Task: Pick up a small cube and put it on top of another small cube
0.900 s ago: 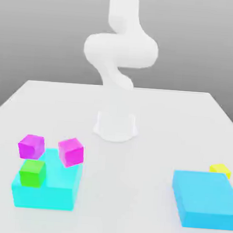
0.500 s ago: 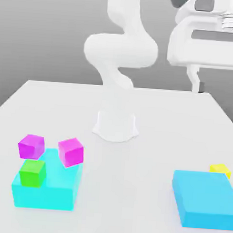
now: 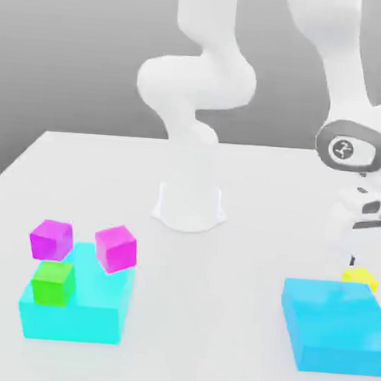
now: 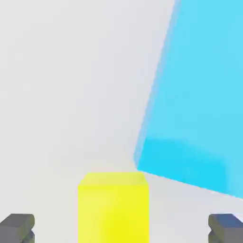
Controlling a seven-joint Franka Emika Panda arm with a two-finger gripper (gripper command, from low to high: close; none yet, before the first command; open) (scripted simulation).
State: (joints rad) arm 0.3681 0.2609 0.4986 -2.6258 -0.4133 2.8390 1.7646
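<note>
Yellow cube point(image 3: 360, 278) is what we are after, and it sits on the table point(image 3: 247, 230) just behind the far corner of the cyan block point(image 3: 334, 325) on the exterior view's right, touching or very nearly touching that block's edge. We take that cyan block as our landmark. The gripper point(image 4: 118, 228) hangs directly over the yellow cube, its two dark fingertips point(image 4: 18, 227) spread wide to either side of it with clear table showing between each tip and the cube's faces — nothing is pinched yet. In the exterior view the arm's wrist point(image 3: 353, 149) stands above the block's far edge, pointing down at the cube. The hot-pink cube point(image 3: 115, 248), where the yellow one must end up, lies well apart from our landmark, across the table toward the exterior view's left, leaning on the edge of a second cyan block point(image 3: 77, 310) beside a purple-magenta cube point(image 3: 51, 239) and a green cube point(image 3: 53, 283). We judge the task to be in its opening part: the approach is lined up, but the descent, the grasp, the lift, the carry across and the placing on the pink cube are all left — and the nearness of the landmark block leaves one finger little room.
</note>
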